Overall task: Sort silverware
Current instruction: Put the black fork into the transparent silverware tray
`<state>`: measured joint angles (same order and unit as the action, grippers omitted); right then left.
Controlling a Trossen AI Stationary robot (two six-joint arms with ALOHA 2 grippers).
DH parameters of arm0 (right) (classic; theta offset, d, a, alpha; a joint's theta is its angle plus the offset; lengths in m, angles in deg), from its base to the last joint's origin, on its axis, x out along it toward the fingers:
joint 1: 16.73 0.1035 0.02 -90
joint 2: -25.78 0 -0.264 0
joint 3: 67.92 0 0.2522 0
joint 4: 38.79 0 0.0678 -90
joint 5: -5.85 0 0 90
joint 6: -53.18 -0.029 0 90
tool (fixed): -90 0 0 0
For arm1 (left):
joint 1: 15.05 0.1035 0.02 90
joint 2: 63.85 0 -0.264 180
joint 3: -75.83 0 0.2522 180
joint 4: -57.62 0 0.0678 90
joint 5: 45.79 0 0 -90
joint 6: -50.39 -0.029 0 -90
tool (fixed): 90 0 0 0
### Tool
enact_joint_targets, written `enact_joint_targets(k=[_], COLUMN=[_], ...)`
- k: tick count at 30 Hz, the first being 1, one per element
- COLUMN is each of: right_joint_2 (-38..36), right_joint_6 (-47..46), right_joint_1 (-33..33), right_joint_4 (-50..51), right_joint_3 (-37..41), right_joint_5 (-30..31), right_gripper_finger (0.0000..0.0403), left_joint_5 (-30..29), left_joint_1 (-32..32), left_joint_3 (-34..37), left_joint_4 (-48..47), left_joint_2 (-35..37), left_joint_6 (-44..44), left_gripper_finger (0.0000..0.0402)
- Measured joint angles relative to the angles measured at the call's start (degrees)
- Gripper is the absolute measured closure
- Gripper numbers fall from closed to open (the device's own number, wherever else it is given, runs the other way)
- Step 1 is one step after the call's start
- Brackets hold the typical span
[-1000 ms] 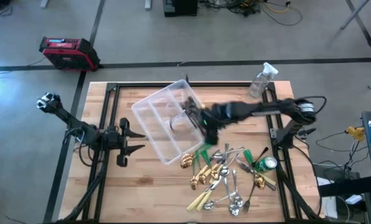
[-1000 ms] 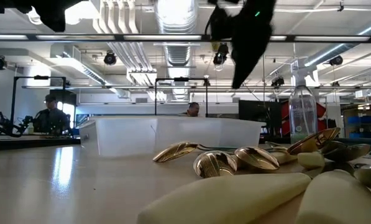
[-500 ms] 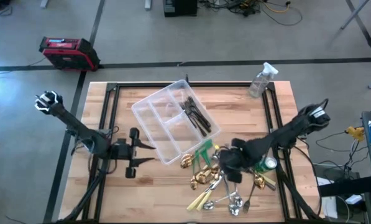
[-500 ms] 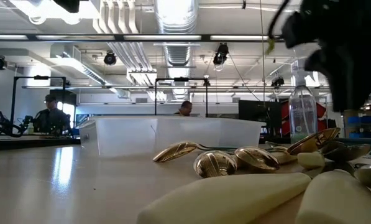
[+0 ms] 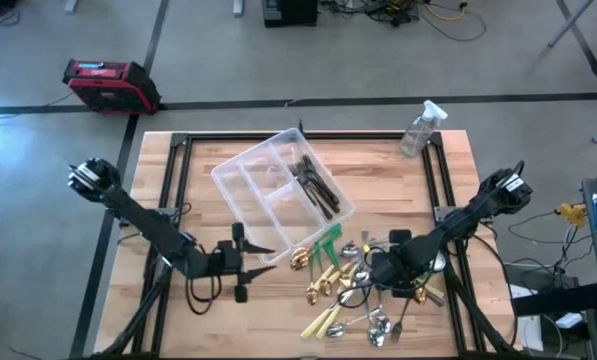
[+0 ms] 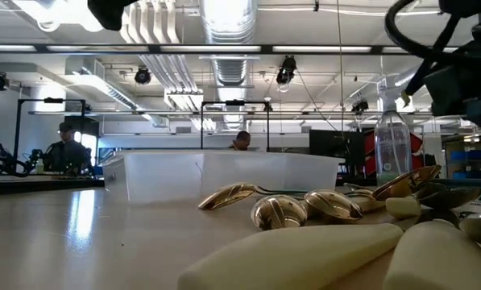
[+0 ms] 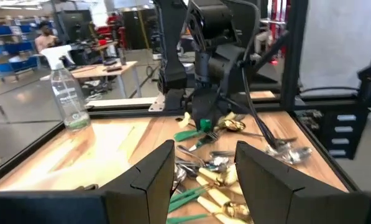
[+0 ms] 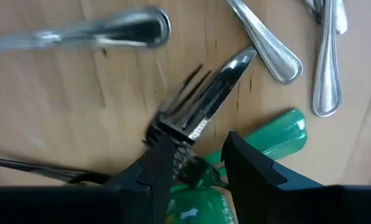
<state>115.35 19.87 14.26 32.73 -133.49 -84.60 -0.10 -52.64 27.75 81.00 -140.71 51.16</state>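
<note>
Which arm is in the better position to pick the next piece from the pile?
The right. Its gripper is open directly over the silverware pile, above a dark fork. The left gripper waits open beside the pile.

bare wood (image 5: 448,190) beside the tray (image 5: 240,172); crowded silverware pile (image 5: 353,295) toward the green can (image 5: 433,263)

Robotics lab: exposed ceiling ducts (image 6: 228,32), workbenches (image 7: 104,68).
</note>
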Motion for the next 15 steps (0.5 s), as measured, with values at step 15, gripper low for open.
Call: enact_joint_targets(k=[15], right_joint_2=[4.44], right_joint_6=[19.36], right_joint_1=[-8.45], right_joint_4=[-7.18], right_joint_3=[-5.74], right_joint_5=[10.95], right_gripper_finger=[0.0299], left_joint_5=[-1.82], left_joint_1=[-0.24], left_joint_3=[-1.99], left_joint_4=[0.56], left_joint_2=[-4.85], left_joint_6=[3.32], left_gripper_finger=[0.0246])
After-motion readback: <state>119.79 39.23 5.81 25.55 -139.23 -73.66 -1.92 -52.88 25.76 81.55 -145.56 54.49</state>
